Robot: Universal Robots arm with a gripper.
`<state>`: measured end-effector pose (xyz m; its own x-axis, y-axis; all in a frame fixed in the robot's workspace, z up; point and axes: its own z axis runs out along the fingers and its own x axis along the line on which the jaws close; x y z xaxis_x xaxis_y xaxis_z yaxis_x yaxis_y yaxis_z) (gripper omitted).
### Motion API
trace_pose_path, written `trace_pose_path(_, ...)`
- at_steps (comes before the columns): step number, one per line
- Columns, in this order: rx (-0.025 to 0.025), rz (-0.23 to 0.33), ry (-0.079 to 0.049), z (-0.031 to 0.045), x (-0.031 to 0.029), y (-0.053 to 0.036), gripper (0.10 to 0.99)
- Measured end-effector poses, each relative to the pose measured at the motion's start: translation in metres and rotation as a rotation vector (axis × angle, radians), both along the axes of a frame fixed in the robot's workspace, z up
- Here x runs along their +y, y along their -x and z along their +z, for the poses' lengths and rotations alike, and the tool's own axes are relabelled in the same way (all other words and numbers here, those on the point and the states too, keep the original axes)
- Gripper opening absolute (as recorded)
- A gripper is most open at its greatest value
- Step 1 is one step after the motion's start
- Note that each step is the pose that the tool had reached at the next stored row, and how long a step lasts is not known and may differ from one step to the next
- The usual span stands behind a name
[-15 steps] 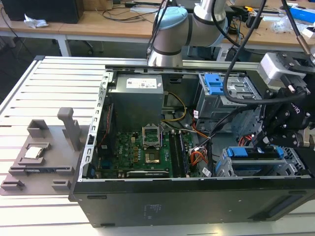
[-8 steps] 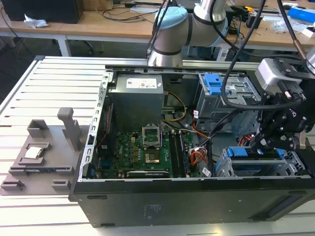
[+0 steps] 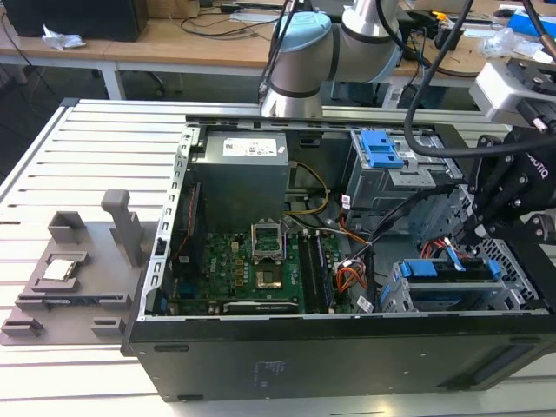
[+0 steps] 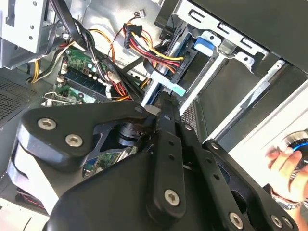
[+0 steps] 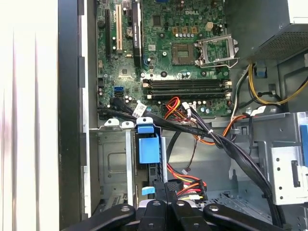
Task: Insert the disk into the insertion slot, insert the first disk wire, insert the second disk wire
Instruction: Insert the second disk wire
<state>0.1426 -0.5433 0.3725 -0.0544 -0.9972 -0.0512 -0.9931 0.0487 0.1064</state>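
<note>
In the exterior view the gripper (image 3: 479, 228) hangs over the disk (image 3: 452, 271), which lies in the insertion slot (image 3: 439, 300) at the case's corner on that view's right. The first wrist view looks down on the motherboard (image 5: 168, 48) and a blue tab (image 5: 148, 148) — the fingers appear pressed together on a cable connector (image 5: 169, 186). Wire bundles (image 5: 226, 144) crowd that side; a hand (image 4: 288, 166) shows in the second wrist view.

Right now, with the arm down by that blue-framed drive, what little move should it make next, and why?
Probably a short, slow push of the pale blue connector toward the disk. The disk already sits in the insertion slot, and the gripper hovers just above it with that connector at its tip, beside the red-and-yellow power wires. Whether the connector is already seated, I can't tell.
</note>
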Motion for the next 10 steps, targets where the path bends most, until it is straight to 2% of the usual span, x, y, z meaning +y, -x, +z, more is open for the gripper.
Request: trace_pose_path(10, 0.0, 0.0, 0.0, 0.0004, 0.0, 0.0, 0.102)
